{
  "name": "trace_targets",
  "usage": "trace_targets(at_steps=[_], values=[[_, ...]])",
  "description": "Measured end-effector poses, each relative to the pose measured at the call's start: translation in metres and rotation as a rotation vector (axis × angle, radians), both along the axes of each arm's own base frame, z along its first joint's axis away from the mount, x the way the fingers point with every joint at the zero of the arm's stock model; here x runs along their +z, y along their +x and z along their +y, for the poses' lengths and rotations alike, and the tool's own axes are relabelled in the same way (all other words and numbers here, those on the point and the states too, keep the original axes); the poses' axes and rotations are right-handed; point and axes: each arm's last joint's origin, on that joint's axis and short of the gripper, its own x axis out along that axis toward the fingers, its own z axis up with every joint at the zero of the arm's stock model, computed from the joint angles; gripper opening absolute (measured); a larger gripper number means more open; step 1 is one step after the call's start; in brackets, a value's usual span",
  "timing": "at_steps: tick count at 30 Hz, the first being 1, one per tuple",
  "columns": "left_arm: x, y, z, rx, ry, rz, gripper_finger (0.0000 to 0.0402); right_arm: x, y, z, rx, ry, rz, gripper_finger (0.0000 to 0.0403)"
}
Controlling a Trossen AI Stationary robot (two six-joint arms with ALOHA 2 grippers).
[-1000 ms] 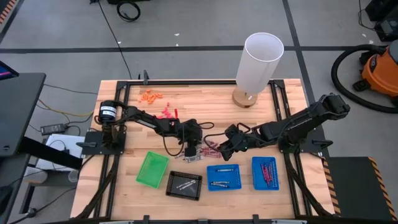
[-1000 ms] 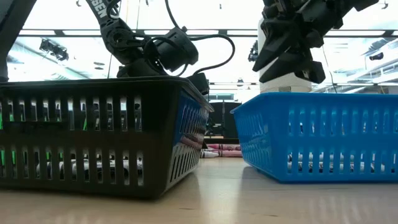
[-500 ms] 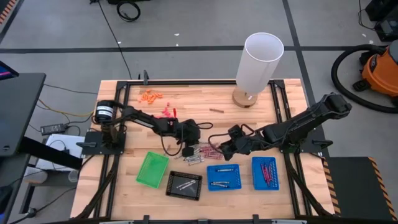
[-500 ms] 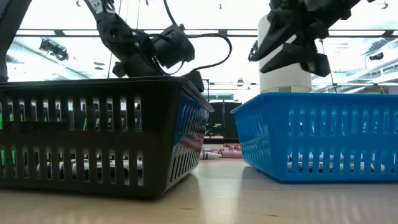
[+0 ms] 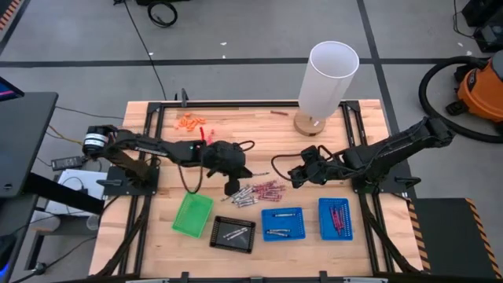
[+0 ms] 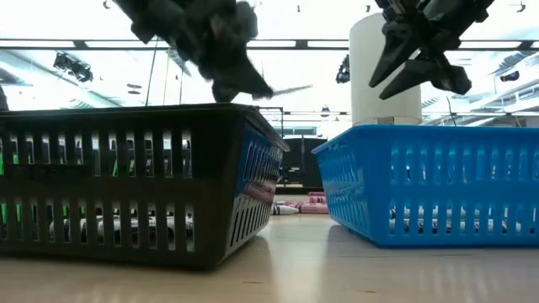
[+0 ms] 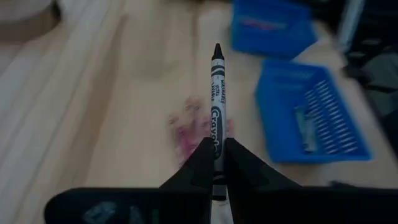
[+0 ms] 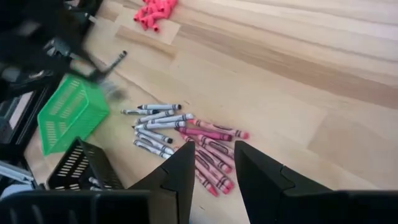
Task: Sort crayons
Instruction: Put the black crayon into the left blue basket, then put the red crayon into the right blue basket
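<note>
A loose pile of crayons lies flat on the wooden table, grey-white ones beside maroon ones. My left gripper hangs above the pile's left end, shut on one grey-white crayon, which also juts out of it in the low view. My right gripper hovers right of the pile, open with nothing between its fingers. My left gripper pinches the crayon's wrapped rear part between its two fingers. The crayon lies along the fingers and sticks out ahead of them, its pointed tip free. The fingers slant down toward the table's right. The crayon is lifted clear of the table.
Along the near edge stand a green tray, a black tray and two blue trays, three of them with crayons inside. A tall white cylinder stands at the back. Orange bits and pink bits lie far left.
My left gripper has taken one grey-white crayon from the pile's left end and risen with it, drawing back a little toward the table's left. My right gripper has risen and pulled away from the pile toward the right.
</note>
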Motion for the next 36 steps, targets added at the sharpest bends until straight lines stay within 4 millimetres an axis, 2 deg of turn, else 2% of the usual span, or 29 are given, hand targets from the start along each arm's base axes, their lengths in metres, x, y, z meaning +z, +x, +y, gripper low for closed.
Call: trace_targets(at_steps=[4, 10, 13, 23, 28, 31, 36], values=[[0.001, -0.001, -0.018, -0.033, -0.04, 0.001, 0.0024, 0.005, -0.004, -0.004, 0.008, 0.028, -0.009, 0.0121], [-0.011, 0.01, -0.051, -0.081, -0.118, -0.001, 0.0024, 0.005, -0.003, -0.004, 0.033, 0.065, -0.004, 0.0121], [-0.019, 0.022, -0.067, -0.103, -0.138, 0.028, 0.0024, 0.004, -0.003, -0.003, 0.044, 0.076, 0.001, 0.0121], [-0.033, 0.087, -0.11, -0.159, -0.219, 0.081, 0.0025, 0.002, -0.007, -0.004, 0.028, 0.087, 0.042, 0.0121], [-0.05, 0.102, -0.125, -0.157, -0.235, 0.137, 0.0029, 0.003, -0.008, -0.002, 0.026, 0.091, 0.035, 0.0121], [-0.06, 0.106, -0.126, -0.146, -0.24, 0.156, 0.0054, 0.003, -0.009, -0.001, 0.023, 0.094, 0.035, 0.0121], [-0.061, 0.108, -0.119, -0.124, -0.237, 0.156, 0.0138, 0.004, -0.01, 0.003, 0.028, 0.089, 0.024, 0.0121]])
